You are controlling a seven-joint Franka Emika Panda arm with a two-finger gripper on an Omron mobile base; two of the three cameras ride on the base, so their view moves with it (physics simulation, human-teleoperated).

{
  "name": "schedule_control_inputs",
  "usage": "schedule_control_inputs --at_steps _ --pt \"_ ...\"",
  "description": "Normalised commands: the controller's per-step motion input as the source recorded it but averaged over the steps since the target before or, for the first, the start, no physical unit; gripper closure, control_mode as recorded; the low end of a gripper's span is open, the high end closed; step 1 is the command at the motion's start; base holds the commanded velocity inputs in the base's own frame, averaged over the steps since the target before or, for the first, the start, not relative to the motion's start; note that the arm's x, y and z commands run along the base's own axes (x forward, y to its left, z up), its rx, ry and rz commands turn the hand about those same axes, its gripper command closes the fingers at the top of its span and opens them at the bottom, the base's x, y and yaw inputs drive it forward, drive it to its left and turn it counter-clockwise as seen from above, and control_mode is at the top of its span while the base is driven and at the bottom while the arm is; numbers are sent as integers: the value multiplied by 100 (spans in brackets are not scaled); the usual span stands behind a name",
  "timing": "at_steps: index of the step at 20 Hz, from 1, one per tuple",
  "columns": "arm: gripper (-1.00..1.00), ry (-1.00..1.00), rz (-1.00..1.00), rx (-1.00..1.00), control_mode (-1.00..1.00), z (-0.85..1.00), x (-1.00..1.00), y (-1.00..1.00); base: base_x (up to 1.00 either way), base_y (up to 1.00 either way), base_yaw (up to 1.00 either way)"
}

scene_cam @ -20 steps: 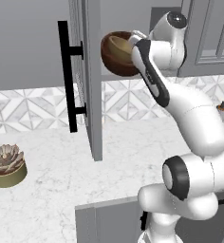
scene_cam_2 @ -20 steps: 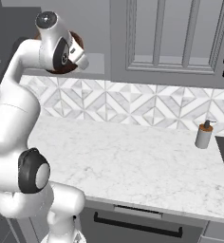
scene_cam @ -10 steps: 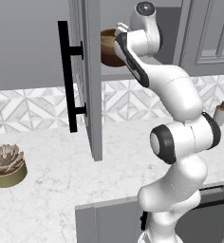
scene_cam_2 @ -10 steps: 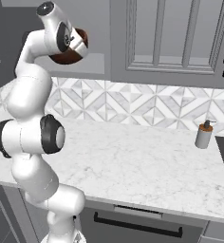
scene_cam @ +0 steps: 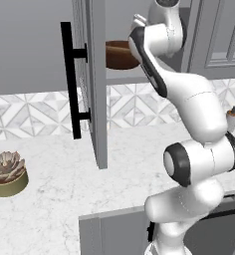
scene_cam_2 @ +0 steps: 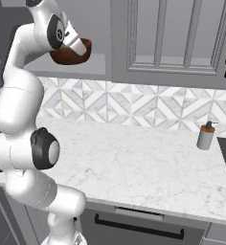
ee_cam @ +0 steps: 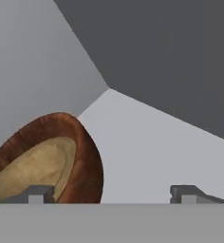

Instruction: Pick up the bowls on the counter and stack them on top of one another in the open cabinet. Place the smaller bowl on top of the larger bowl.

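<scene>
The larger bowl (scene_cam: 120, 55) (scene_cam_2: 69, 53), glossy reddish-brown, rests on the shelf (scene_cam_2: 98, 66) of the open cabinet. In the hand view this bowl (ee_cam: 88, 156) lies at the lower left, and a light tan surface (ee_cam: 35, 166) shows inside it. That may be the smaller bowl nested there, but I cannot tell for sure. My gripper (ee_cam: 110, 193) (scene_cam_2: 81, 48) is open right at the bowl's rim. One fingertip (ee_cam: 35, 193) stands in front of the bowl's mouth, the other (ee_cam: 185, 192) far to the right over the bare shelf.
The cabinet door (scene_cam: 92, 84) with its long black handle (scene_cam: 69, 79) stands open just left of the arm. A succulent in an olive pot (scene_cam: 7, 174) sits on the marble counter (scene_cam: 55, 204) at the left. A soap dispenser (scene_cam_2: 206, 136) stands at the right.
The arm has folded upright and pushed the hand into the cabinet. The reddish-brown bowl has sunk a little onto the shelf.
</scene>
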Motion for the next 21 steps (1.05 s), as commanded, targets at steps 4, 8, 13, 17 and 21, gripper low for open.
schedule_control_inputs --at_steps 4,8,13,17,21 --pt "-100 -31 -1 3 -100 -100 -100 -83 0 0 0" --pt "-100 -20 0 0 -100 -100 -100 -86 0 0 0" --pt "-100 -3 0 -4 -100 -100 -100 -83 0 0 0" --pt "-100 0 0 -5 -100 -100 -100 -92 0 0 0" --pt "-100 19 10 -11 -100 -75 -75 -28 0 0 0"
